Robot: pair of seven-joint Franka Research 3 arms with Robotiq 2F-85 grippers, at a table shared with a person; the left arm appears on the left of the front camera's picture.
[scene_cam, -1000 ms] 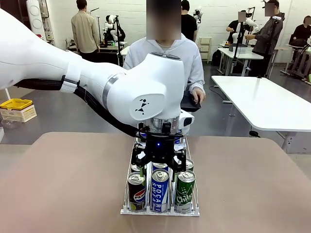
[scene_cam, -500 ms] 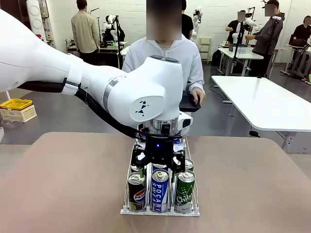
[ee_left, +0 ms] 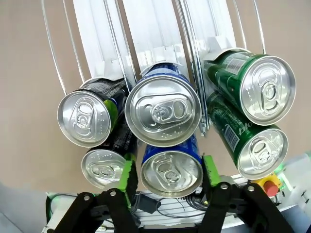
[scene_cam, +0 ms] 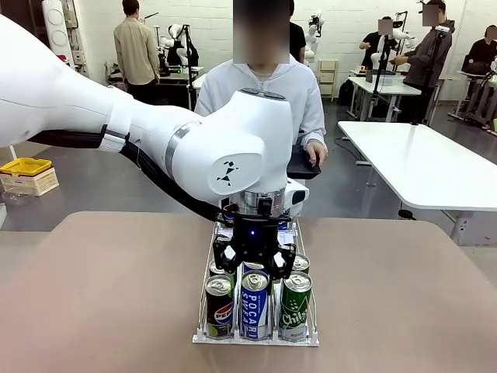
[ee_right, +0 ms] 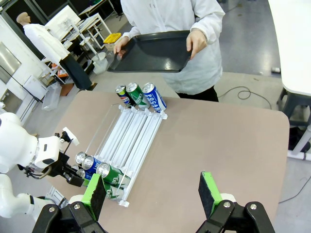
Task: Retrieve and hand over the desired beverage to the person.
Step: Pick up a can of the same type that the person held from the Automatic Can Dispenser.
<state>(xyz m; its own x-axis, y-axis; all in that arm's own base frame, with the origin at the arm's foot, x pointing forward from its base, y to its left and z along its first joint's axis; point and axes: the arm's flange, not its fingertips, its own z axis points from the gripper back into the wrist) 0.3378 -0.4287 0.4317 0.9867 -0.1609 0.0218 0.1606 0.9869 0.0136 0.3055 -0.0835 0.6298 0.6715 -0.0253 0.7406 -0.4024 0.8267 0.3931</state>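
A white wire rack (scene_cam: 256,339) in the middle of the table holds drink cans in three lanes. At its near end stand a Pepsi can (scene_cam: 218,307), a blue Pocari Sweat can (scene_cam: 255,305) and a green Chilsung can (scene_cam: 294,307), with more cans behind them. My left gripper (scene_cam: 253,268) reaches down from above, shut on the top of the front blue Pocari Sweat can (ee_left: 171,172), one green pad on each side of it. My right gripper (ee_right: 153,194) hangs open high over the table, holding nothing. The person (scene_cam: 268,89) in a white hooded jacket stands at the far side, holding a black tray (ee_right: 150,53).
Three more cans (ee_right: 141,97) stand at the rack's far end, near the person. Bare brown table (scene_cam: 101,295) lies on both sides of the rack. A white table (scene_cam: 419,163) stands to the right. Other people stand at benches farther back.
My left gripper's jaws have closed in on the blue Pocari Sweat can. The arm sank slightly at first and has since held still.
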